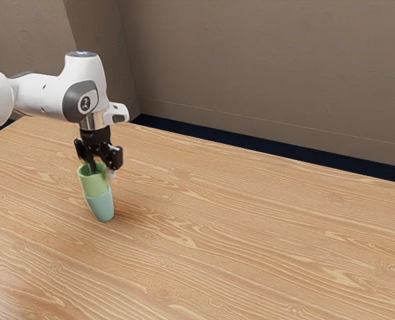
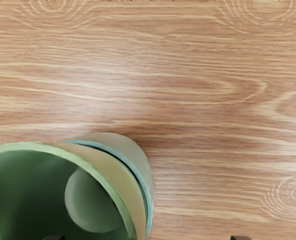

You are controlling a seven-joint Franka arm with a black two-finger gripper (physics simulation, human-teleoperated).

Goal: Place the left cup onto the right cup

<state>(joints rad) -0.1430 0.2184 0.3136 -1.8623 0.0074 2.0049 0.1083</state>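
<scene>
Toward the exterior view's left of the surface (image 1: 264,233), our jaws stand open astride the green cup (image 1: 90,181) at its rim. It sits nested in the teal cup (image 1: 104,209), mouth up, its long axis leaning toward that left.

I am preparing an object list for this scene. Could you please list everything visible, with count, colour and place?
green cup: one, green, nested in the top of the other cup, leaning, near the exterior view's left
teal cup: one, pale teal, under the green cup, its base on the table
table: one, light wood grain, across the whole foreground
wall: grey-brown, behind the table
dark strip: one, dark blue, along the wall's foot
arm: one, white and grey, coming in from the exterior view's left
gripper: one, black, open astride the green cup's rim
</scene>
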